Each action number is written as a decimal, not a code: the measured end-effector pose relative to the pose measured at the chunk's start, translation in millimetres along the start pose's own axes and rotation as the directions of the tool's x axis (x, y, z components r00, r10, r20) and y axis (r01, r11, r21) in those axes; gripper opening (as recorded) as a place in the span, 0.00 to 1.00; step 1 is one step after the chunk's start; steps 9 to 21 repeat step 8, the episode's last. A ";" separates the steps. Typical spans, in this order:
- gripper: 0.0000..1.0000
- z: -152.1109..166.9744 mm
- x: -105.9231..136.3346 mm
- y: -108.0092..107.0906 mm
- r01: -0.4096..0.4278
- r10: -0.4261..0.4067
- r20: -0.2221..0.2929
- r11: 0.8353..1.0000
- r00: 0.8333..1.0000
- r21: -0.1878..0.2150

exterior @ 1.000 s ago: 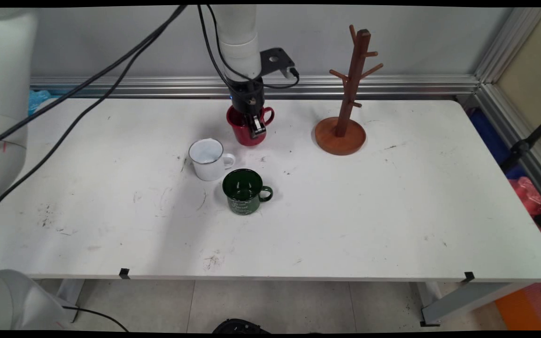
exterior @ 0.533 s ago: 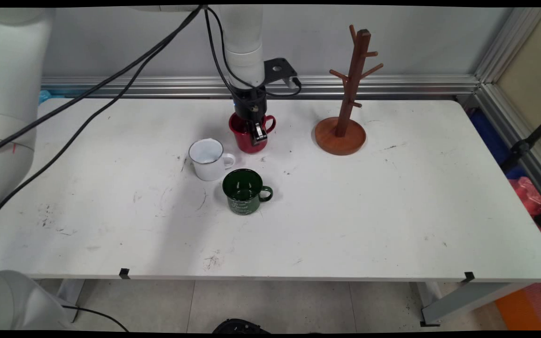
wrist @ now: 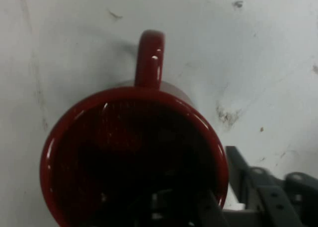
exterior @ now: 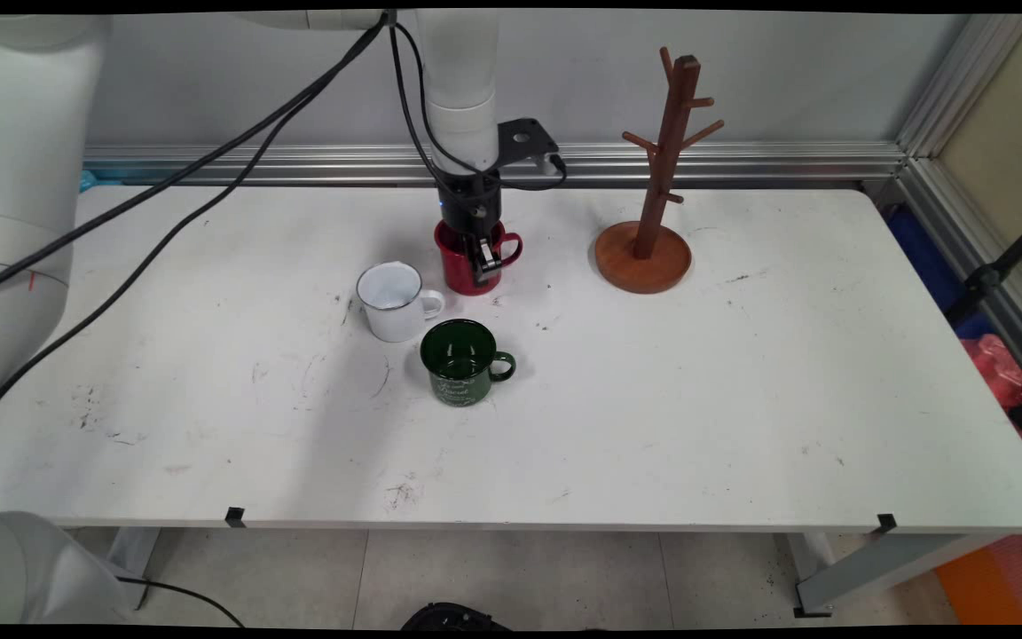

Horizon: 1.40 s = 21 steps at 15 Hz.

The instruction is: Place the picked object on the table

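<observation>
Red mug [exterior: 467,264] clamped at its rim by pincer [exterior: 479,257].

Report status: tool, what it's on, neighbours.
Tool shut on red mug, one finger inside, one outside the wall. Mug upright. White mug, green mug nearby; wooden mug tree to picture-right.

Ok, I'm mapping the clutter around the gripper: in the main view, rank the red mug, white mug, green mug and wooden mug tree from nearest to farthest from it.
1. Red mug: at the gripper itself, one finger inside its rim, one outside.
2. White mug: left of the gripper, slightly nearer the camera.
3. Green mug: nearer the camera, almost straight in front of the red mug.
4. Wooden mug tree: off to the right.
</observation>
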 end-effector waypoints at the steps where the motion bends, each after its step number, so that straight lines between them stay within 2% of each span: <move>1: 1.00 0.9 -0.7 -0.3 0.003 -0.003 0.003 1.000 1.000 0.000; 21: 1.00 2.4 -3.9 -2.3 0.001 -0.001 -0.012 1.000 1.000 -0.001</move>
